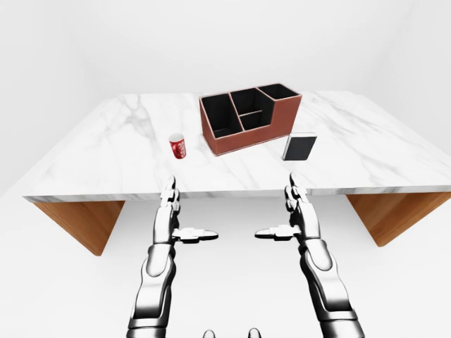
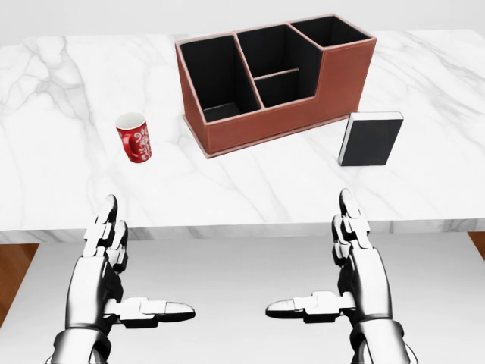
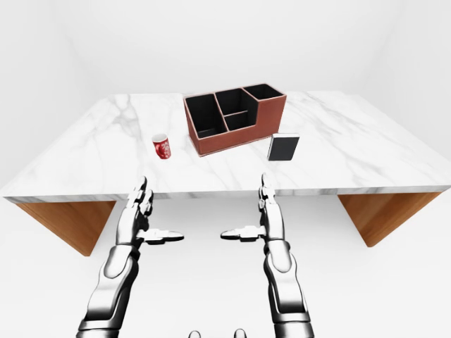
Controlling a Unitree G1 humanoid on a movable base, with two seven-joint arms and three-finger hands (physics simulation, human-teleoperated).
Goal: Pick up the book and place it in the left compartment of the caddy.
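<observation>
The book (image 2: 370, 140), black-covered with a white edge, rests on the marble table (image 2: 61, 182) just right of the caddy. The brown caddy (image 2: 337, 80) stands at the table's middle, angled, with black-lined compartments; its large left compartment (image 2: 216, 80) holds nothing. My left hand (image 2: 140, 265) and right hand (image 2: 322, 262) hover below the table's near edge, both open, fingers pointing up and thumbs turned inward. Neither hand touches anything. The right hand is below the book in the head view, well short of it.
A red patterned cup (image 2: 134, 137) stands left of the caddy. The tabletop sits on wooden supports at the left (image 1: 77, 218) and right (image 1: 394, 215). White floor and walls surround the table.
</observation>
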